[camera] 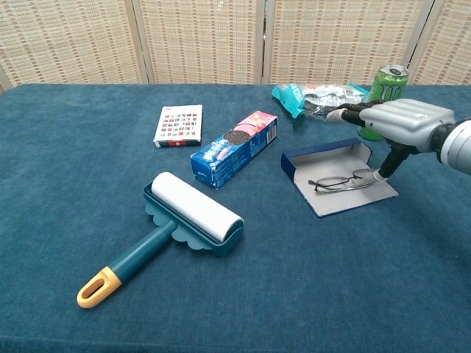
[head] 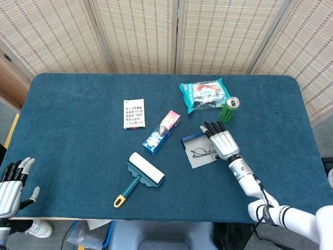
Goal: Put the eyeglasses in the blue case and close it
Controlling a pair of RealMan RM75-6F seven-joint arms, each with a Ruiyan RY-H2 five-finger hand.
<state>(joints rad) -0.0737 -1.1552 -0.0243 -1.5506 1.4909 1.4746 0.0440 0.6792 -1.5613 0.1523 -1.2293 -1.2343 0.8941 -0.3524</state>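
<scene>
Eyeglasses lie in the open blue case.
My right hand (camera: pixel 403 121) hovers over the eyeglasses (camera: pixel 340 181) in the blue case (camera: pixel 335 175), fingers spread, holding nothing; my left hand (head: pixel 11 183) is released by the tabletop's (head: pixel 78 114) near-left corner.

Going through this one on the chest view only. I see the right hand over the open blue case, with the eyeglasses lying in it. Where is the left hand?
Observer: The head view shows the left hand off the table's near left corner, with fingers spread and holding nothing.
Operator: From above, does the right hand cover the eyeglasses?
Observer: No. The lenses of the eyeglasses lie uncovered on the flat panel of the blue case. They are just left of the right hand, whose fingers stretch out flat toward the far side.
</scene>
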